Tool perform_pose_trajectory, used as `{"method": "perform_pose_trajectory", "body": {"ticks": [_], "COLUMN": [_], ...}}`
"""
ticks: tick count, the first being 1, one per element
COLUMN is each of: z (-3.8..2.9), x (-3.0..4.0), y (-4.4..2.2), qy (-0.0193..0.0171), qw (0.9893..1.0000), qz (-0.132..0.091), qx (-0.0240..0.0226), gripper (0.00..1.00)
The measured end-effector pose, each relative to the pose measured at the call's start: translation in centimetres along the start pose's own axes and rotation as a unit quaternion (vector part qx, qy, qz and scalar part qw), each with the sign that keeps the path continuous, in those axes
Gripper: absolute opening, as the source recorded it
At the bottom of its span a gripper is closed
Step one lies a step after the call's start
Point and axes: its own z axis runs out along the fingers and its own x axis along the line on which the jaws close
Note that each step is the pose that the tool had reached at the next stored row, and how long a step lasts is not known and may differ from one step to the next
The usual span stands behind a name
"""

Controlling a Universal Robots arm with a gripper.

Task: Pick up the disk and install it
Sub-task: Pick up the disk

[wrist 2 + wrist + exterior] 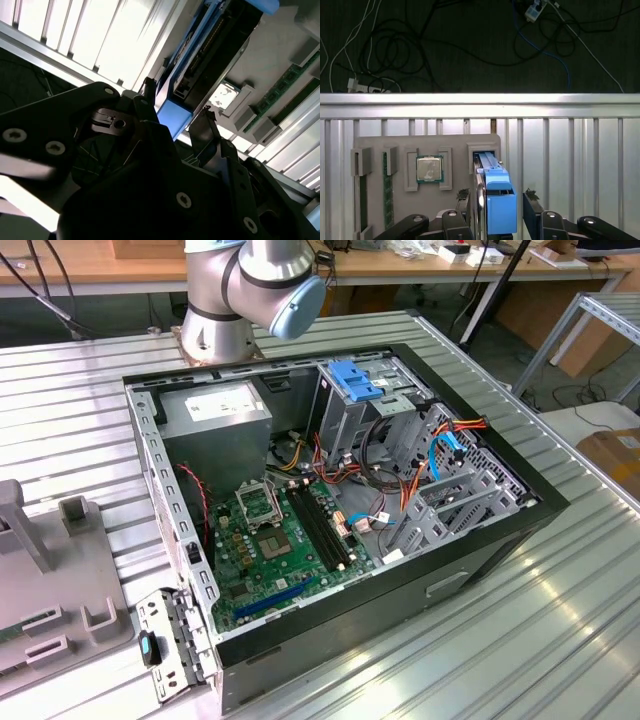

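Grey fixture tray (370,145) on ribbed tabletop (580,160). Disk (500,210) in blue carrier stands on edge in tray slot, between fingers (532,207) of claw (495,195). Claw open, straddling disk, not clamped. Same tray, off to claw's side: processor chip (429,168), memory sticks (385,190). Chip print unreadable. Exterior view: open computer case (350,490) on tabletop.

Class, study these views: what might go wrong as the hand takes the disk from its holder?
1. The hand straddles the disk unevenly, one finger nearer; closing may tilt it in its slot.
2. The processor sits close by in the same grey holder; a jolt might disturb it.
3. Loose cables crowd the drive cage and may snag.
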Motion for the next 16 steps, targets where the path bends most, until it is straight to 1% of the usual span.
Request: {"method": "perform_pose_trajectory", "body": {"ticks": [14, 15, 16], "z": [0.0, 0.0, 0.01], "x": [-0.02, -0.03, -0.03], "y": [0.13, 0.14, 0.14], "qy": [0.0, 0.0, 0.0], "qw": [1.0, 1.0, 1.0], "qz": [0.0, 0.0, 0.0], "qx": [0.0, 0.0, 0.0], "gripper": [0.54, 0.45, 0.45]}}
